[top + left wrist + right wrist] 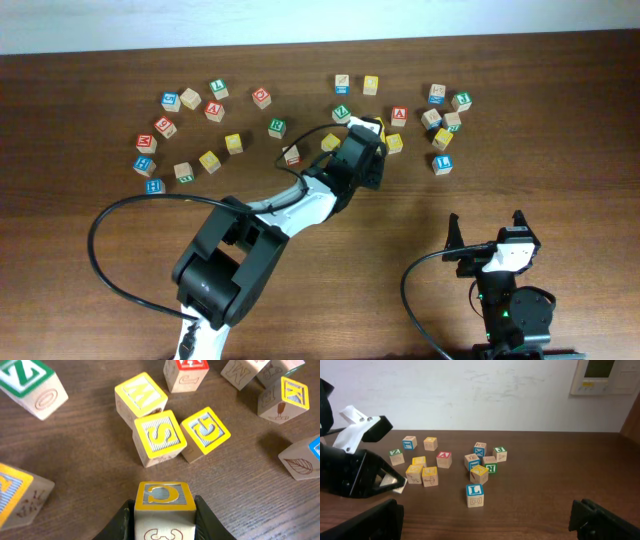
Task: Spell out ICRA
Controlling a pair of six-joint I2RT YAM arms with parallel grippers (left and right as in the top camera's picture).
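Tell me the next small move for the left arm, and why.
Probably lift straight up. The left jaws flank the yellow C cube, apparently gripping it, and the yellow S cube and G cube sit just ahead, so sliding forward would likely knock them.

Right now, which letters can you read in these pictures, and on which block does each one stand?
"C": yellow C block, in the left gripper.
"S": yellow S block.
"G": yellow G block.
"Z": green Z block.
"K": yellow K block.
"L": blue L block.
Much of the rest is too small or blurred to read.
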